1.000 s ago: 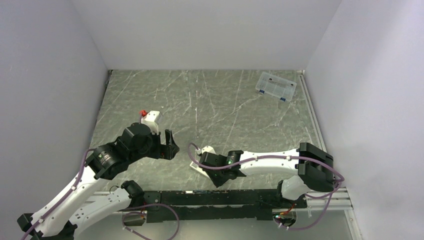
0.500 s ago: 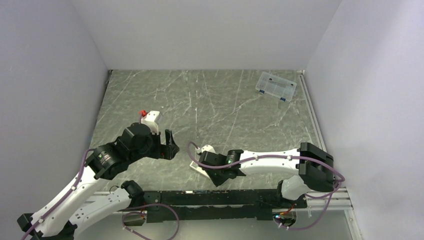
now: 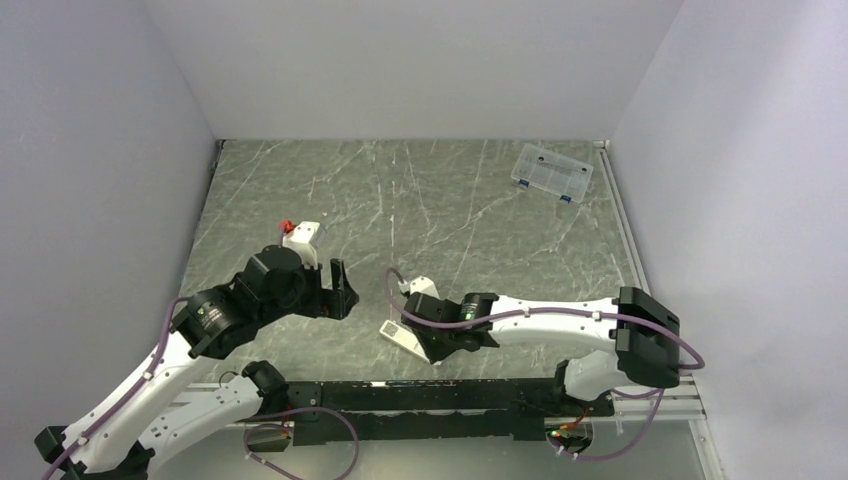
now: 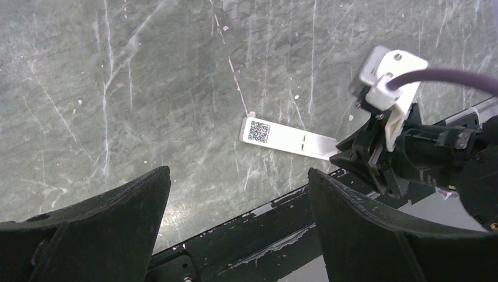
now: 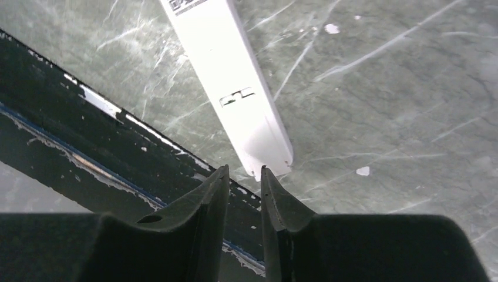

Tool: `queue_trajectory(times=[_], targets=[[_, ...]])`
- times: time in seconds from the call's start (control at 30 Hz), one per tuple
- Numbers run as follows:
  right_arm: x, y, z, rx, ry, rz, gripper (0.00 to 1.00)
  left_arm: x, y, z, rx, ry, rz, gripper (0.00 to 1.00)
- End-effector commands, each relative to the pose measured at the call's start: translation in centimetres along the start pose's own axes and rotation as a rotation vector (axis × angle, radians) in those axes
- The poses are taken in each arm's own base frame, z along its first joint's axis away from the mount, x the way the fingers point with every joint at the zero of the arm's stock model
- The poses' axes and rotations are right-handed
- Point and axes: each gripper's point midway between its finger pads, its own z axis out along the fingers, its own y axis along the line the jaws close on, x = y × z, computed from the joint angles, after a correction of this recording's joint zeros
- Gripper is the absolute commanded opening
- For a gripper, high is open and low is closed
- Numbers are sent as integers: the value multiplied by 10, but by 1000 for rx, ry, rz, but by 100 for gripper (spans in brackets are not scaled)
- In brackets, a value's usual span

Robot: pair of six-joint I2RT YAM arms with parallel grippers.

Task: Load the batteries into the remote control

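Observation:
The remote control (image 3: 395, 333) is a slim white bar lying flat near the table's front edge, with a QR sticker at its far end. It shows in the left wrist view (image 4: 288, 139) and the right wrist view (image 5: 235, 88). My right gripper (image 5: 244, 169) sits low at the remote's near end (image 3: 414, 343). Its jaws stand a narrow gap apart with nothing between them, and the remote's tip lies just past the fingertips. My left gripper (image 3: 340, 290) hovers to the remote's left, wide open and empty (image 4: 238, 173). The batteries are out of view.
A clear compartment box (image 3: 551, 172) sits at the back right corner. The black rail (image 5: 88, 135) of the arm mount runs along the table's front edge, right beside the remote. Grey walls close in the left, back and right sides.
My right gripper has risen a little, and its jaws have eased slightly apart. More of the remote now shows. The left arm has not moved.

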Motion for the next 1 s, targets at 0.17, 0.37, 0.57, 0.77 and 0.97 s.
queue_trajectory(times=[0.17, 0.37, 0.57, 0.77, 0.97], targets=[[-16, -26, -19, 56, -117, 182, 34, 8, -4, 24, -14, 58, -32, 92], [-9, -39, -24, 52, -132, 263, 37, 24, -8, 51, 0, 118, -66, 91], [-2, -34, -23, -26, -138, 325, 38, 45, -7, 79, 1, 178, -86, 89], [6, -28, -19, -90, -135, 373, 39, 59, -13, 101, 37, 222, -93, 85], [5, -27, -21, -107, -153, 402, 42, 71, -13, 120, 43, 248, -91, 82]])
